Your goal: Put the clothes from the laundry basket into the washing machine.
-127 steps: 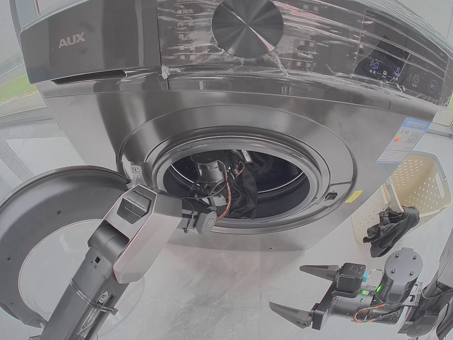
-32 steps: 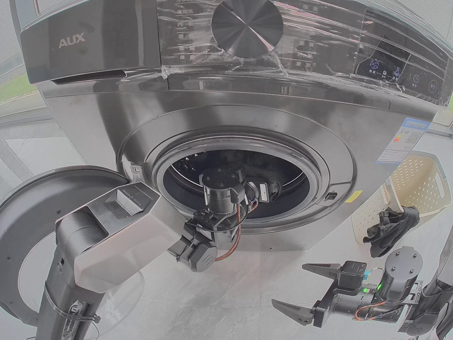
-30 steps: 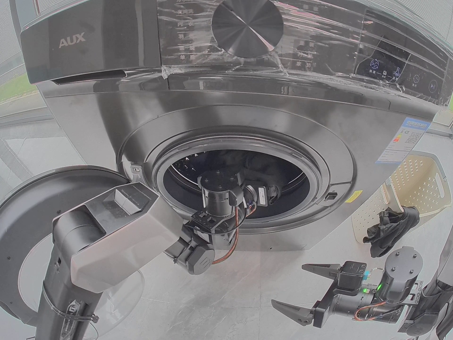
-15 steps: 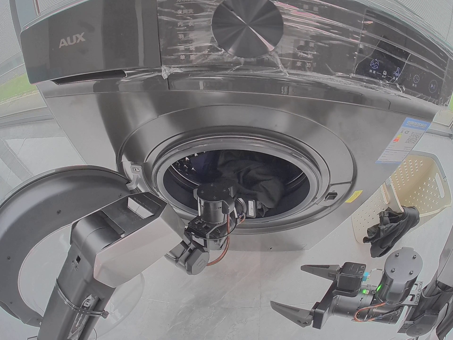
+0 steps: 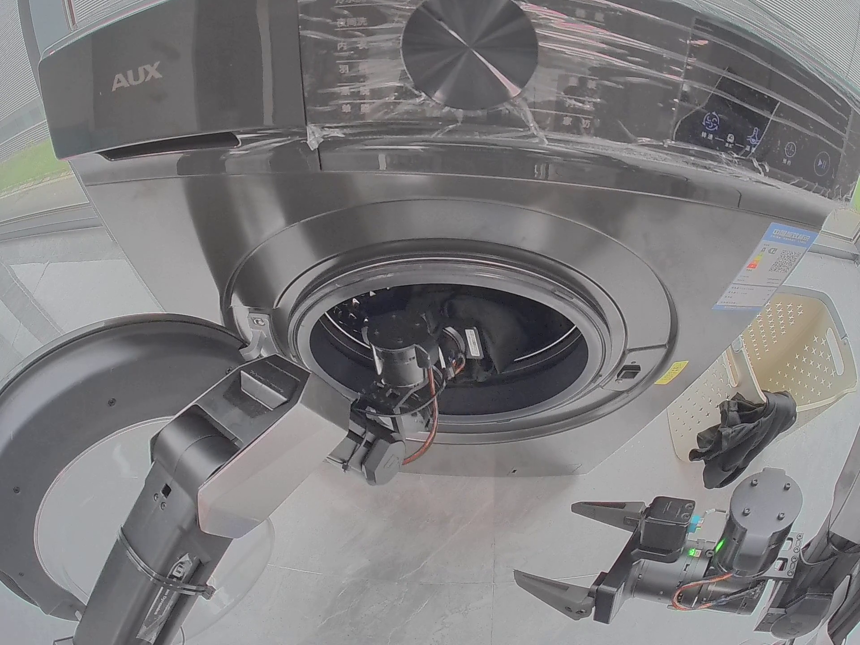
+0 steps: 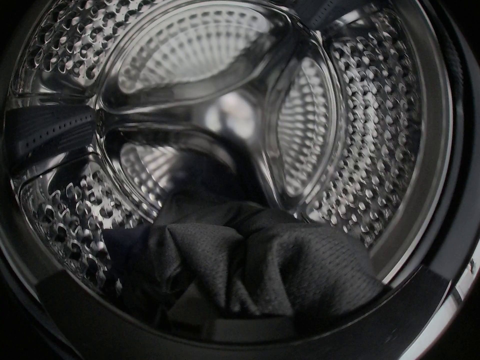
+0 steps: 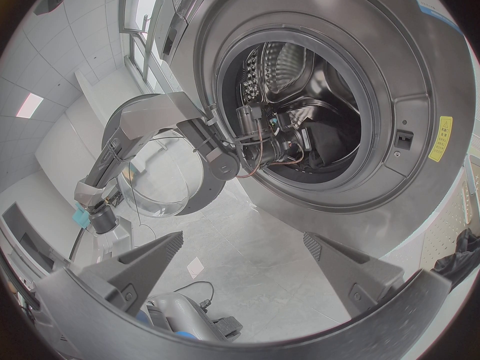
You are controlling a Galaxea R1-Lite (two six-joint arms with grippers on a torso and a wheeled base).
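While the left gripper point(image 5: 479, 344) sits in the drum point(image 6: 380, 126), grip unreadable, the right gripper point(image 5: 545, 541) hangs spread wide, empty. Dark clothes point(image 6: 260, 266) in drum; another garment point(image 5: 739, 436) drapes the basket point(image 5: 797, 333).

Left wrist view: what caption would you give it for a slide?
Dark clothes heaped at the bottom of the perforated steel washing machine drum.

Crumpled dark garment point(image 6: 260, 271) in drum point(image 6: 350, 101)

The washing machine point(image 5: 448, 217) stands ahead, its door point(image 5: 81, 405) open to the left. Clothes point(image 6: 260, 266) lie at the bottom of the drum point(image 6: 380, 126), behind the left arm point(image 5: 242, 441), whose end is in the opening. The laundry basket point(image 5: 797, 351) stands to the right of the machine, with a garment point(image 5: 739, 436) over its rim.
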